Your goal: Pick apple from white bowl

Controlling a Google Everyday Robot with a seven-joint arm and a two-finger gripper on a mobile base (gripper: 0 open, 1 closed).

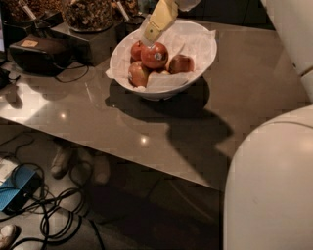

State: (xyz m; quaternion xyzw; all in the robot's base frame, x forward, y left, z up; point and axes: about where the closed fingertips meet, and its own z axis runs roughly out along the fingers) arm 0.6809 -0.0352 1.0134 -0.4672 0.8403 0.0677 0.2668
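The white bowl (pixel 205 53) stands on the brown table, lined with crumpled white paper. It holds several apples. The apple (pixel 154 54), deep red and glossy with a small pale sticker, lies on top in the middle-left of the bowl. Smaller apples lie at its lower left (pixel 138 73) and at its right (pixel 181 63). My gripper (pixel 148 37), pale yellow, comes down from the top of the view and ends just above the apple's upper left side, close to or touching its top.
A black box (pixel 39 51) with a cable sits on the table at the left. Containers of dark snacks (pixel 88 12) stand behind the bowl. The table's front edge (pixel 146 168) runs diagonally. Cables and a blue object (pixel 14 193) lie on the floor. My white body (pixel 274 185) fills the right.
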